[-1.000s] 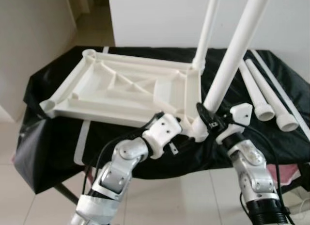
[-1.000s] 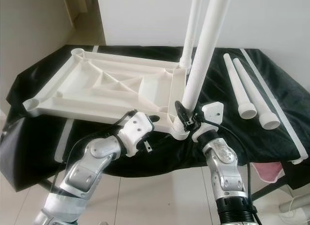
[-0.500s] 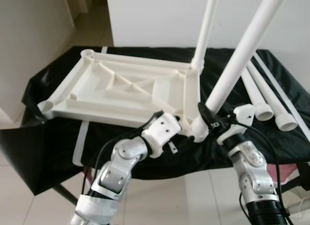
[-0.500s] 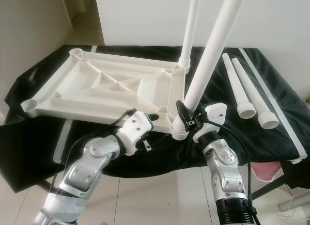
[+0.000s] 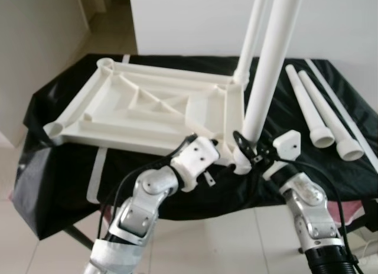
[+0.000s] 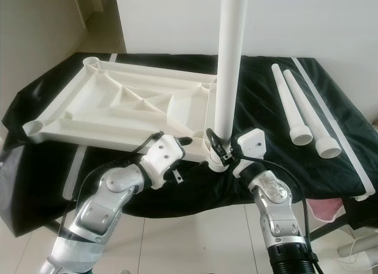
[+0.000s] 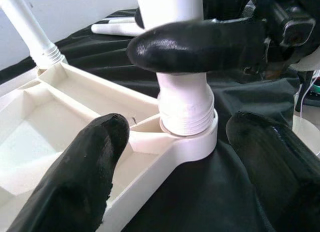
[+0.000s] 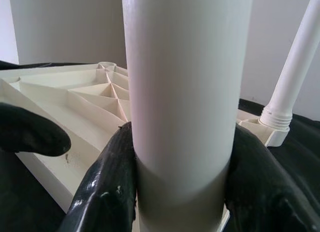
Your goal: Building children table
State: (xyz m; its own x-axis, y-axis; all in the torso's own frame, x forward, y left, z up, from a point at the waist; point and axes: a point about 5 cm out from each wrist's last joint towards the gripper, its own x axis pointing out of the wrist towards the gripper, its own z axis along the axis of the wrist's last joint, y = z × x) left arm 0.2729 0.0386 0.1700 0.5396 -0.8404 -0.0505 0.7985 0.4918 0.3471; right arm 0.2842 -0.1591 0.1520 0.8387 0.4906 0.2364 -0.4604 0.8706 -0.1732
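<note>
While the right gripper (image 6: 217, 149) is clamping its fingers (image 8: 107, 192) around the near leg (image 6: 230, 61), that leg is standing upright with its threaded end in the near corner socket (image 7: 187, 142) of the upturned table frame (image 5: 147, 108). Just beside them, the left gripper (image 7: 175, 142) is holding its fingers (image 7: 90, 162) apart astride the socket, gripping nothing. Turning the leg while tilted risks cross-threading, and the unpinned frame could be sliding on the black-covered tabletop (image 5: 177, 185). Beyond the fingers, a second leg (image 5: 251, 38) is standing fitted; two spare legs (image 6: 301, 108) are lying farther right.

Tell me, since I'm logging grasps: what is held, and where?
The right gripper clamps the white table leg low down, just above its threaded base. The left gripper holds nothing.
</note>
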